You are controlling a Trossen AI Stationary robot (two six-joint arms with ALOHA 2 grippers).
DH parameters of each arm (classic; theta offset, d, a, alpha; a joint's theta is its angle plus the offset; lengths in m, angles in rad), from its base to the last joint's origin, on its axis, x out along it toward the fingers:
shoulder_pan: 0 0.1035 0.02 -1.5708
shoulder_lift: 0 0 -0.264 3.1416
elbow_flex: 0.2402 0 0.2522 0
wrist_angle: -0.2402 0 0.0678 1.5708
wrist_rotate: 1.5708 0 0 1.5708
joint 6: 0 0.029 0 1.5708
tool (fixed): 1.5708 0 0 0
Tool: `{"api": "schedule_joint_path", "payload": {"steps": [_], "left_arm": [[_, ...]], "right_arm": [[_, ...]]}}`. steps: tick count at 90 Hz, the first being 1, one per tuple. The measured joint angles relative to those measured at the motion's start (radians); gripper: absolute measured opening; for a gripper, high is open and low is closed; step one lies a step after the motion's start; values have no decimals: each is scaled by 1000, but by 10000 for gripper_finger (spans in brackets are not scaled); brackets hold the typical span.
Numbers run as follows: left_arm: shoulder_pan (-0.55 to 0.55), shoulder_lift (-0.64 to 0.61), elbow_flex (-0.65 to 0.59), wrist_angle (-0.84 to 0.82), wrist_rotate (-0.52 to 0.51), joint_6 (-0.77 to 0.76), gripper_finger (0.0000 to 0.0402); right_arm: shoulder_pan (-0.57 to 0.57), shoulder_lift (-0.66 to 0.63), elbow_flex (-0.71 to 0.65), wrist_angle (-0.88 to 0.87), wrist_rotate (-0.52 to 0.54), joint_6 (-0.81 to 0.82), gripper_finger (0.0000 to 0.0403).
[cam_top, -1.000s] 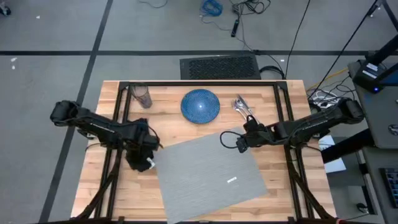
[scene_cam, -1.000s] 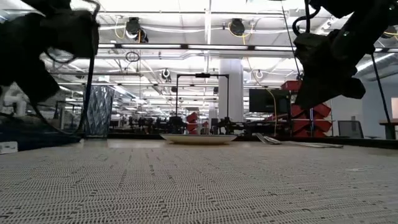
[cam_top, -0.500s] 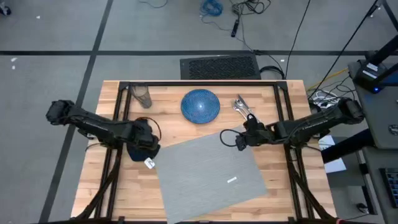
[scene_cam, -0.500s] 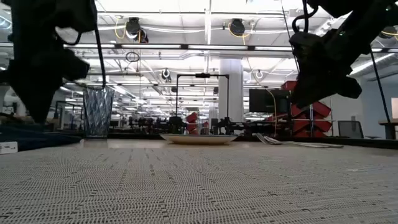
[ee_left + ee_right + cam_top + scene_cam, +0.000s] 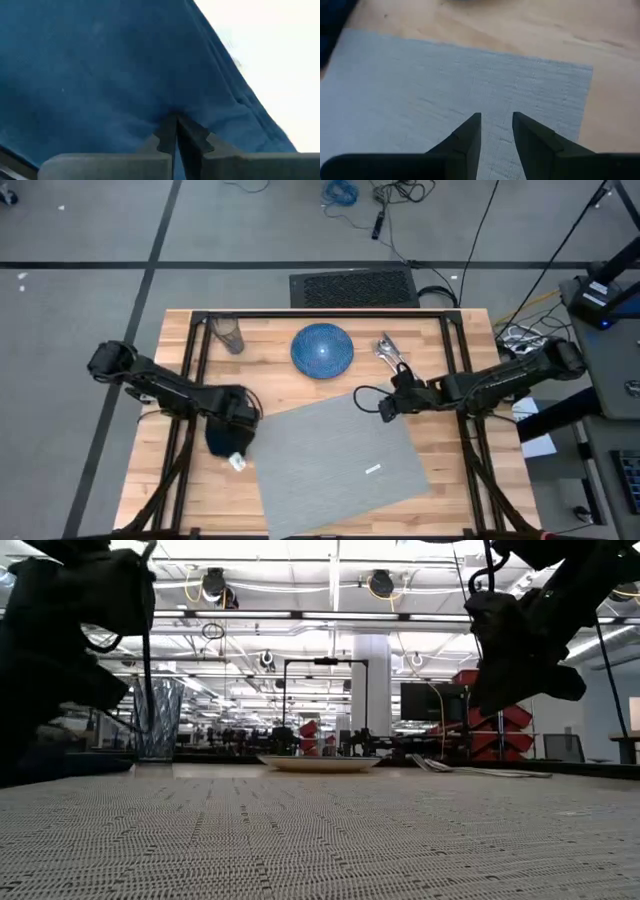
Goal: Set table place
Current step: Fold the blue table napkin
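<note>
The grey placemat (image 5: 340, 465) lies askew on the wooden table (image 5: 205, 495). A little left of its left edge, my left gripper (image 5: 233, 418) is shut on the navy napkin (image 5: 222, 442), whose white tag (image 5: 237, 463) points toward the near edge. My right gripper (image 5: 383, 408) hovers open above the placemat's far right corner (image 5: 560, 85) and touches nothing. The blue plate (image 5: 322, 348), the clear glass (image 5: 230, 336) and the silver cutlery (image 5: 390, 352) sit along the table's far side. My left gripper pinches a bunched part of the napkin (image 5: 172, 107) between its two shut fingers; one layer or several, I cannot tell. The cloth spreads out beyond the fingertips toward the near edge. Whether its lower end rests on the table does not show.
A black metal frame (image 5: 320, 314) runs along the table's far edge and down both sides. Bare wood shows left of the placemat, and also between the placemat and the plate.
My left gripper has kept hold of the napkin and shifted slightly. The napkin's tagged end has moved a little toward the table's near edge. My right gripper has stayed over the placemat's corner.
</note>
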Motion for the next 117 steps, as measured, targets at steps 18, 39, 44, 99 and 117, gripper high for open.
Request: {"api": "schedule_joint_path", "payload": {"steps": [18, 39, 44, 99, 117], "left_arm": [[-65, -19, 4, 93, 225, -13, 0], [-93, -102, 82, 53, -52, -161, 0], [-93, -116, 87, -14, -149, -221, 0], [-46, 51, -41, -68, -55, -207, 0], [20, 40, -10, -47, -135, -175, 0]], "right_arm": [[2, 0, 0, 1, -2, -8, 100], [2, -5, 0, 19, 2, -10, 100], [0, -5, 0, 22, 2, -10, 100], [-36, -5, 0, 61, 10, -18, 100], [-43, -5, 0, 69, 8, -18, 100]]}}
